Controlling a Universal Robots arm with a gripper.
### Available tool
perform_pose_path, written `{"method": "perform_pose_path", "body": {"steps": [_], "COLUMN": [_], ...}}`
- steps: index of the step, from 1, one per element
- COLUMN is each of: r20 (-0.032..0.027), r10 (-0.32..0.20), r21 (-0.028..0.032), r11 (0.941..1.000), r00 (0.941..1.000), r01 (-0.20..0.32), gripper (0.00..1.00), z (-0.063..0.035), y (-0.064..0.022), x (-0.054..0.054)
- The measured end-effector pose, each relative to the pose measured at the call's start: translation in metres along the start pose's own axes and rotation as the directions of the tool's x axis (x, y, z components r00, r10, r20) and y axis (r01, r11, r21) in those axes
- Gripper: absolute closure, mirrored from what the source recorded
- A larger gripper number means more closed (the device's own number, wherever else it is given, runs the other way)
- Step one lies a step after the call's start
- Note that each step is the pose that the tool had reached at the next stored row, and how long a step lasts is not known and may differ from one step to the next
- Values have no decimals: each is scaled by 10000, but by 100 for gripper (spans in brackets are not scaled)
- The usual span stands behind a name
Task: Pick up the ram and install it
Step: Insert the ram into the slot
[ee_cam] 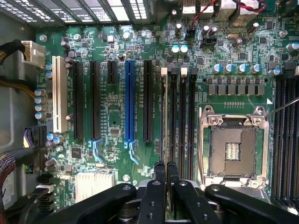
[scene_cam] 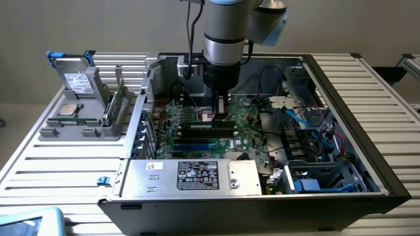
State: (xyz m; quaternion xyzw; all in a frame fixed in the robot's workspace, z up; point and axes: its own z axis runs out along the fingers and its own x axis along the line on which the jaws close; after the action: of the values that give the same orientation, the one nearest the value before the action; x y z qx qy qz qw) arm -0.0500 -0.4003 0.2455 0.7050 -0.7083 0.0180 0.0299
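Observation:
The ram (ee_cam: 163, 116) is a slim green stick seen edge-on, standing along the first black memory slot beside the other memory slots (ee_cam: 182, 121). In the exterior view the ram (scene_cam: 204, 126) lies across the motherboard (scene_cam: 196, 142) inside the open computer case. My gripper (scene_cam: 223, 114) reaches straight down into the case onto the ram's end at the exterior view's right. Its black fingertips (ee_cam: 160, 169) are pressed close together, and the ram's top edge runs straight into the gripper (ee_cam: 166, 164). I cannot tell how deep the ram sits in the slot.
The empty processor socket (ee_cam: 232, 149) lies beside the memory slots, and the long blue slot (ee_cam: 130, 102) and black expansion slots on the other side. A grey holder (scene_cam: 78, 129) outside the case carries a drive (scene_cam: 80, 81), a silver chip (scene_cam: 68, 109) and a green board (scene_cam: 115, 105). Cables (scene_cam: 308, 132) crowd the case.

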Motion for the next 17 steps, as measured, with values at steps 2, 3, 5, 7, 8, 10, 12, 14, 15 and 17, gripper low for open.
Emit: {"method": "perform_pose_path", "body": {"steps": [2,3,5,7,8,10,12,14,15,17], "r20": [-5,-15,-41,-79,-97,-121,-124,-131,-131,-135], "r10": [0,-1,-1,1,1,1,3,1,1,1], "r21": [-1,0,1,0,1,-1,0,-1,1,1], "r11": [10000,10000,10000,10000,10000,10000,10000,10000,10000,10000], "r00": [10000,10000,10000,10000,10000,9999,9999,9999,9999,9999], "r01": [0,1,1,-1,-1,-1,-3,-1,-1,-1], "gripper": [87,87,87,87,87,87,87,87,87,87], "z": [15,26,54,83,91,93,94,93,93,92], "y": [0,-1,-2,-2,-2,-2,-1,-2,-1,2], "x": [1,0,-2,-4,-4,-4,-11,-35,-37,-37]}}
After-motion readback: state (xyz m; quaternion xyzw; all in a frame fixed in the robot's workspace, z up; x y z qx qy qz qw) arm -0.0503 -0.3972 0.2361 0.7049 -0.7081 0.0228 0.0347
